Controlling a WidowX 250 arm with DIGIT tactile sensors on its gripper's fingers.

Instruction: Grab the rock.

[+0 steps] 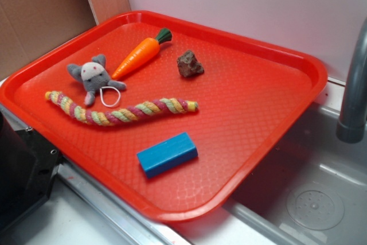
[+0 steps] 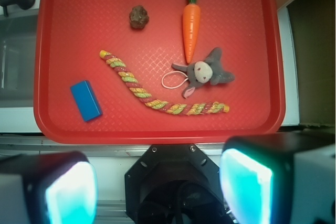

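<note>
Red tray [image 2: 52, 124] carries the rock [image 2: 138, 17] at about eleven o'clock, untouched, while the hand [image 2: 157, 190] hangs wide open and empty near the tray's six o'clock edge, nothing grabbed yet.

A plain white wall [image 1: 246, 4] stands behind the scene, with a brown cardboard panel [image 1: 40, 10] leaning at its left. A grey metal sink basin [image 1: 309, 199] with a round drain [image 1: 315, 205] lies at the lower right, and a grey faucet pipe [image 1: 355, 90] rises beside it. A pale tabletop [image 1: 69, 222] edges the basin. The light is soft and even.
</note>
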